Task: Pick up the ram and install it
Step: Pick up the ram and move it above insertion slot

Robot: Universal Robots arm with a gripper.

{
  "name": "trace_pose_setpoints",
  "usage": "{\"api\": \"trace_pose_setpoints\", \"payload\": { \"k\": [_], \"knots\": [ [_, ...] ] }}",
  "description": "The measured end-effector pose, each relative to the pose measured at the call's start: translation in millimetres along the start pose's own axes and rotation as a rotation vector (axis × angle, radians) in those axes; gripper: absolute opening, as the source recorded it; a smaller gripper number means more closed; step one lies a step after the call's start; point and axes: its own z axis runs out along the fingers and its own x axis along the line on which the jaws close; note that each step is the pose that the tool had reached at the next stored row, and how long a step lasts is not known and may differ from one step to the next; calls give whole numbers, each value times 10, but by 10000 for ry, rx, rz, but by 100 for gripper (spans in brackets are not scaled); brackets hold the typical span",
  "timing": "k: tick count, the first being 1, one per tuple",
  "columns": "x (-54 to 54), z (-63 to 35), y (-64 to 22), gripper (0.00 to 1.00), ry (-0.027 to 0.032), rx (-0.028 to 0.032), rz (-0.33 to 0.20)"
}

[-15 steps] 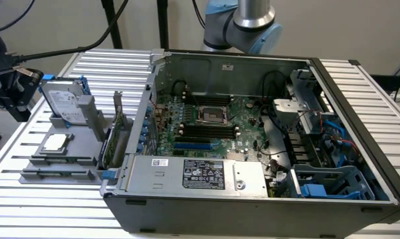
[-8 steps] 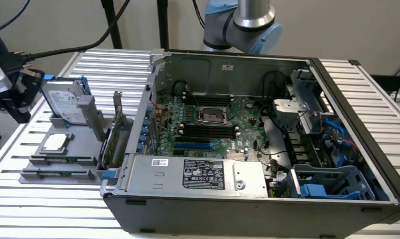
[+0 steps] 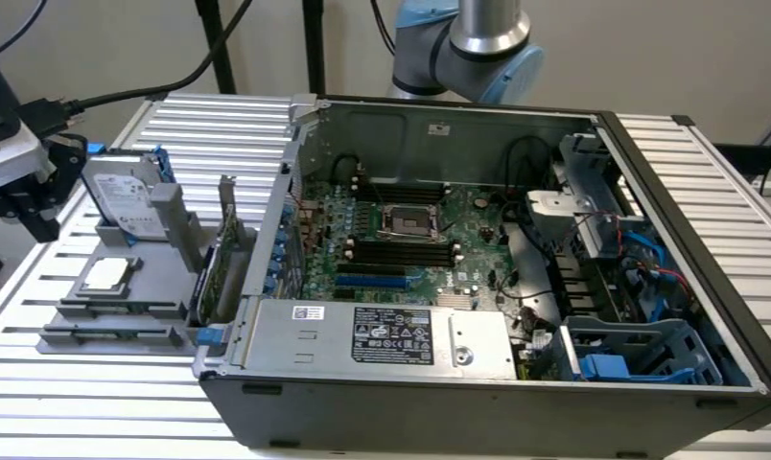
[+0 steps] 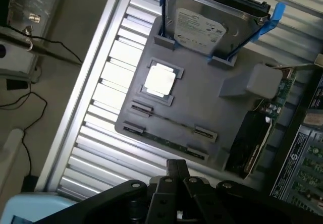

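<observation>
One ram [image 4: 164, 141], a thin green stick, lies flat in the clip row of the grey holder tray [image 4: 202, 108] nearest the gripper [image 4: 176, 164], whose fingers are clenched on nothing, near the stick but apart from it. The wrist view adds the silver processor chip [image 4: 160, 80] and hard drive [image 4: 212, 24] beyond. The exterior view adds the open computer case [image 3: 488, 402] with its motherboard [image 3: 476, 216], to that view's right of the tray.

On my rig I list: silver tubular metal arm [image 3: 491, 27] with pale blue plastic joint caps [image 3: 524, 65]; matte black angular gripper [image 4: 176, 166], two rounded knuckles.
</observation>
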Motion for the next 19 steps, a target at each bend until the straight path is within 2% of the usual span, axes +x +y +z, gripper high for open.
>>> {"api": "trace_pose_setpoints", "payload": {
  "k": [19],
  "knots": [
    [-2,123,-6,11,155,45,-3458]
  ]
}}
